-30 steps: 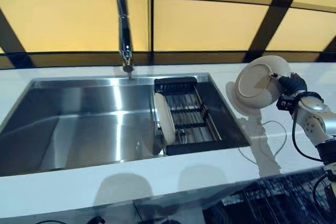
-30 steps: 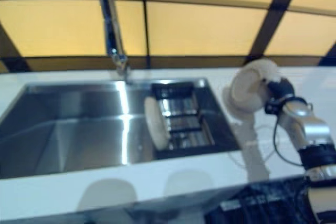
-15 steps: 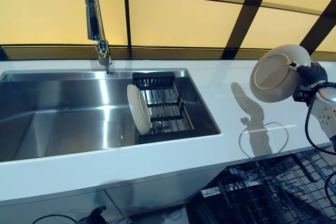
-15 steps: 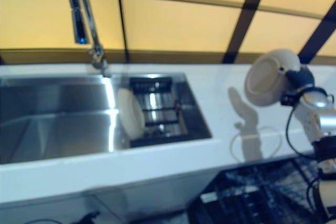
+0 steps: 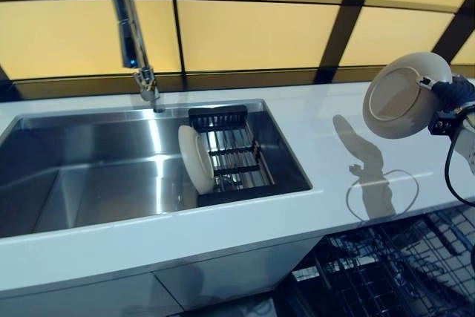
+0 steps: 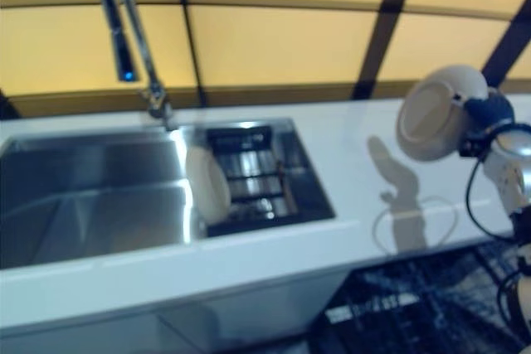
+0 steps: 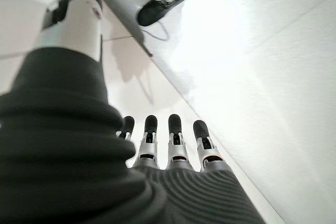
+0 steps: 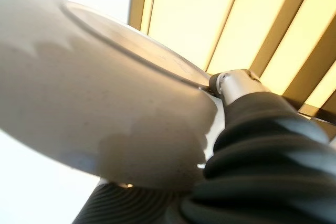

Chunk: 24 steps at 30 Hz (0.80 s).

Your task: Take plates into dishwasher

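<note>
Gripping a cream plate (image 5: pixel 401 94) seemingly by its rim, the right hand (image 5: pixel 454 96) holds it above the table (image 5: pixel 326 131); left hand (image 7: pixel 173 145) hangs with fingers straight.

Off-white round plate (image 5: pixel 401 95) pinched at its rim in my right hand (image 5: pixel 453 96), held on edge above the right end of the white table (image 5: pixel 326 146), underside facing left, second off-white plate (image 5: pixel 195 158) standing on edge in the sink rack (image 5: pixel 237 159), dishwasher rack (image 5: pixel 393 272) open below, near right

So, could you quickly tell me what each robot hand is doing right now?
Left robot hand: open, fingers straight, holding nothing.
Right robot hand: shut on the white plate, held up above the counter.
</note>
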Tool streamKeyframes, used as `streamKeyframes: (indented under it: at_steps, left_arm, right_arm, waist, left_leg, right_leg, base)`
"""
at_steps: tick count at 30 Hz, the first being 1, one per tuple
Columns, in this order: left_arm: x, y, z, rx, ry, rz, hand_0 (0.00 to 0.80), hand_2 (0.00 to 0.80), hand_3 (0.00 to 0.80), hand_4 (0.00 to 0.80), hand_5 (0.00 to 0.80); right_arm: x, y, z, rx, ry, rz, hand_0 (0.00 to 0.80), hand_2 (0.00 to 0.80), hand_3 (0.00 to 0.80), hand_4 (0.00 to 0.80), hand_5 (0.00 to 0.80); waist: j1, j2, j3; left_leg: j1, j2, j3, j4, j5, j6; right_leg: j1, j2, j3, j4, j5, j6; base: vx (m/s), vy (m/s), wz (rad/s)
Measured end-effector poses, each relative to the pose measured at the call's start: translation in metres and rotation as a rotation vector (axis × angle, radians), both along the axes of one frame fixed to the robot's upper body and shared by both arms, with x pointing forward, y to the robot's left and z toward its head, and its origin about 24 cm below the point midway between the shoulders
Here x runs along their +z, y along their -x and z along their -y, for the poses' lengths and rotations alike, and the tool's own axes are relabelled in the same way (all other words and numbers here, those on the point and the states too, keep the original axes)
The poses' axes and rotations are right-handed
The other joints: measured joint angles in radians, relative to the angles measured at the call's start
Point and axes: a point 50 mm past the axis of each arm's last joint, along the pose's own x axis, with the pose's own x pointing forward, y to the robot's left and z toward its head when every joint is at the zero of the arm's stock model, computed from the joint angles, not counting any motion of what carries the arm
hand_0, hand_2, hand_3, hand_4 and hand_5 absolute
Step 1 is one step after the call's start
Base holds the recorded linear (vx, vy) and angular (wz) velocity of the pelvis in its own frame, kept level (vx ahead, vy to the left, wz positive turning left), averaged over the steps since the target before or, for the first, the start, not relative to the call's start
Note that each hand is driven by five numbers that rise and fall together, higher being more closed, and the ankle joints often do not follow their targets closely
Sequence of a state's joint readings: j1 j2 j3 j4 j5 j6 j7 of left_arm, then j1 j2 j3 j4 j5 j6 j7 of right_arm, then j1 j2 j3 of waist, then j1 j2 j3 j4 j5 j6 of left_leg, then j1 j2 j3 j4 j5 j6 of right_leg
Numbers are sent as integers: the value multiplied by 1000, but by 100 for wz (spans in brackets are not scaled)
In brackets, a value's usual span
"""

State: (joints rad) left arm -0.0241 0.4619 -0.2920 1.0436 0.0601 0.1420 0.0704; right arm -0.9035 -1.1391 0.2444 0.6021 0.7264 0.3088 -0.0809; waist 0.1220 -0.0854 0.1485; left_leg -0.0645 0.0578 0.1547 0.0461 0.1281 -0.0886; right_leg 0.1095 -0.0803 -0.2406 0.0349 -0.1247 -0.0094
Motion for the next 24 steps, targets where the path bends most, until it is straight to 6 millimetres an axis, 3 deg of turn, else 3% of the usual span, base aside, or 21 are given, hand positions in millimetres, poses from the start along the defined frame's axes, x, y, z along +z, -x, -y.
streamKeyframes:
  at_steps: [1,2,3,5,6,10,12,16,19,24]
  left_arm:
    - [-1,1,1,3,5,-2,0,0,0,0,0]
    - [-2,-2,6,1,24,6,0,0,0,0,0]
    - [-3,-5,14,-9,50,22,0,0,0,0,0]
    - [-11,-1,31,-21,110,-10,0,0,0,0,0]
    - [-11,-2,36,-39,123,-8,0,0,0,0,0]
    - [-8,-16,40,-104,121,9,0,0,0,0,0]
    - [-5,-21,36,-105,98,26,0,0,0,0,0]
    - [-4,-18,29,-93,64,21,0,0,0,0,0]
    - [-6,-8,26,-76,51,1,0,0,0,0,0]
    - [-7,-7,27,-66,55,4,0,0,0,0,0]
  right_arm:
    - [4,1,-1,20,20,2,800,800,800,800,800]
    - [10,5,1,26,38,9,800,800,800,800,800]
    - [18,11,6,8,64,22,800,800,800,800,800]
    - [27,26,19,-47,105,45,800,800,800,800,800]
    - [22,30,26,-86,119,23,800,800,800,800,800]
    - [11,33,31,-103,104,4,800,800,800,800,800]
    - [11,33,32,-102,110,3,800,800,800,800,800]
    - [6,33,37,-104,97,-21,800,800,800,800,800]
    - [7,34,38,-71,103,-40,800,800,800,800,800]
    - [2,33,38,-42,139,-87,800,800,800,800,800]
  waist:
    - [-17,-30,1]
    - [-50,-51,2]
    - [-86,-33,-8]
    - [-141,23,-30]
    - [-156,31,-34]
    - [-153,24,-30]
    - [-131,25,-29]
    - [-127,28,-29]
    - [-105,26,-30]
    - [-111,30,-32]
  left_leg:
    - [-6,-10,-27,78,-137,-17]
    - [13,2,-25,142,-158,-4]
    - [53,28,-31,128,-152,-6]
    - [111,44,-46,4,-101,2]
    - [132,43,-50,-46,-93,9]
    - [137,29,-61,-75,-94,8]
    - [141,20,-55,-100,-97,4]
    - [143,21,-43,-116,-110,-1]
    - [151,14,-16,-113,-116,9]
    - [157,11,-17,-112,-120,15]
  right_leg:
    - [-7,-37,-15,9,5,3]
    - [-7,-58,-19,9,12,12]
    - [-4,-51,-30,6,13,17]
    - [-11,-26,-56,13,14,19]
    - [-18,-24,-67,21,14,23]
    - [-47,-38,-68,51,16,40]
    - [-53,-45,-61,36,21,84]
    - [-61,-35,-33,31,32,91]
    - [-80,-39,23,35,44,97]
    - [-99,-40,45,51,47,96]
  base:
    - [-154,148,-14]
    - [-276,209,-5]
    - [-222,144,11]
    - [-259,57,36]
    - [-288,33,34]
    - [-164,34,14]
    - [-77,29,-2]
    - [-58,38,5]
    - [-72,61,-38]
    - [-78,46,-21]
